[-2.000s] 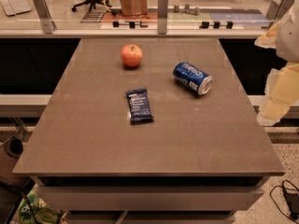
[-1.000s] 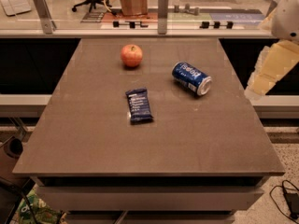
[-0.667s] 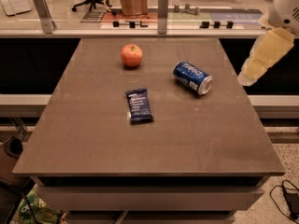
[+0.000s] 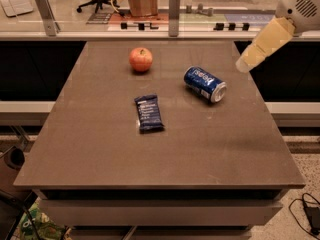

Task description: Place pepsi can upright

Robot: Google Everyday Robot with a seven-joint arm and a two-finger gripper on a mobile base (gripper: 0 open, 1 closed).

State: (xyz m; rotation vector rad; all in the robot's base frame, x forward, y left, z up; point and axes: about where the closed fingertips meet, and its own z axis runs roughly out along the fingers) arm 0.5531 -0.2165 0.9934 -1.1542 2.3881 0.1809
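1. Snack packet (image 4: 149,113) near-left of the pepsi can (image 4: 205,84): easy to clip.
2. Can itself, lying sideways on the table (image 4: 100,159): probably rolls if bumped.
3. Apple (image 4: 141,59) far-left of the can: likely safe.
4. Gripper (image 4: 245,61) up-right of the can, not touching. Clenched or released, can't tell.

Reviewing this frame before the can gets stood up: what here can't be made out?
All in the camera view:
- Tan padded gripper, by the right edge of the brown table, apart from the can: its arm is cut off by the top-right frame edge.
- Small blue metal pepsi can, lying on its side: the far end is hidden by its own body.
- Flat dark-blue snack packet: print too small to read.
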